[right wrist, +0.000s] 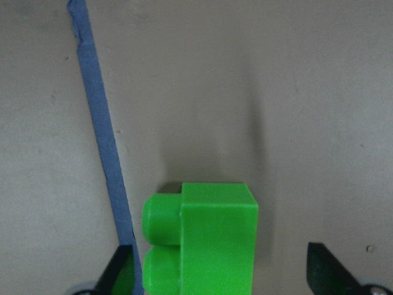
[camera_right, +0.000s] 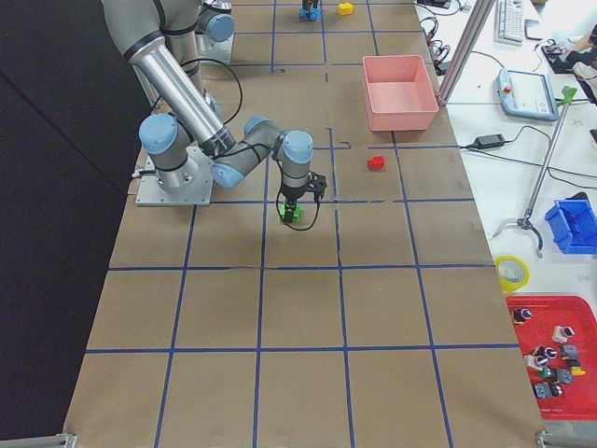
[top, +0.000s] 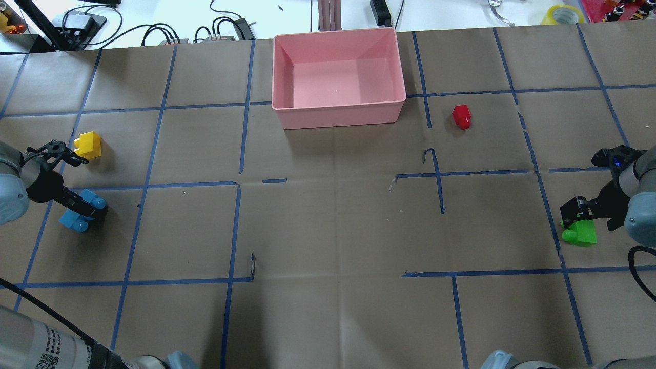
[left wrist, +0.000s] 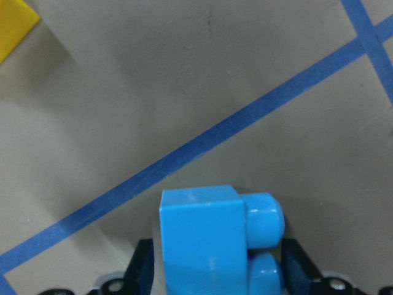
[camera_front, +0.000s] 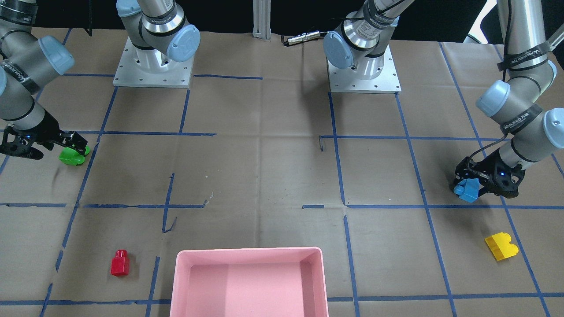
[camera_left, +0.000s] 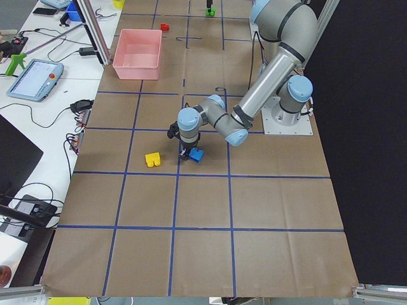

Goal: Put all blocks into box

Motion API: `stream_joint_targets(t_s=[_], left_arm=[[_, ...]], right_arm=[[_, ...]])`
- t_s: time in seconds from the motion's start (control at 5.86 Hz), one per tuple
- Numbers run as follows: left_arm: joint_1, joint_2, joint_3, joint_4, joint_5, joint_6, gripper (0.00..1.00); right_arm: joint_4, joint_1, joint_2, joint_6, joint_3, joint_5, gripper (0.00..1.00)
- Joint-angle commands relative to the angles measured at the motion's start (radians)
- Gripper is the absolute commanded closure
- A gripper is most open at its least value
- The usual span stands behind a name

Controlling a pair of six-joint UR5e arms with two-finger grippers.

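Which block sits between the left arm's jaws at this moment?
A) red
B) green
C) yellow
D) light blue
D: the left wrist view shows the light blue block between the jaws of the left gripper. The yellow block lies loose nearby.

The left gripper (camera_front: 469, 186) is down on the light blue block (camera_front: 469, 193). The right gripper (camera_front: 78, 149) is at the green block (camera_front: 69, 157). The red block (camera_front: 120, 263) lies near the pink box (camera_front: 249, 252), and the yellow block (camera_front: 501, 247) is well apart from it.
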Motion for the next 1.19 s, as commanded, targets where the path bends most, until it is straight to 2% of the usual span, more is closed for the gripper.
stream_joint_targets(t_s=[0.0, 0.34, 0.51, 0.68, 0.85, 1.02], left_arm=[[-0.001, -0.002, -0.001, 0.000, 0.000, 0.001, 0.42], [-0.004, 0.001, 0.011, 0.000, 0.030, 0.003, 0.71], [-0.007, 0.005, 0.020, 0.000, 0.035, 0.002, 0.91], [-0.008, 0.008, 0.031, -0.008, 0.036, -0.009, 1.00], [-0.010, 0.046, 0.083, -0.100, 0.037, -0.032, 1.00], [-0.028, 0.102, 0.209, -0.309, 0.037, -0.105, 1.00]], right_arm=[[-0.001, 0.000, 0.004, 0.002, 0.011, 0.000, 0.01], [-0.003, 0.000, 0.010, 0.002, 0.017, 0.000, 0.01], [-0.026, 0.000, 0.028, 0.002, 0.017, 0.000, 0.01], [-0.027, 0.000, 0.041, 0.002, 0.017, 0.000, 0.01], [-0.026, 0.000, 0.039, 0.002, 0.020, 0.000, 0.01], [-0.026, 0.000, 0.035, 0.002, 0.030, -0.002, 0.01]])
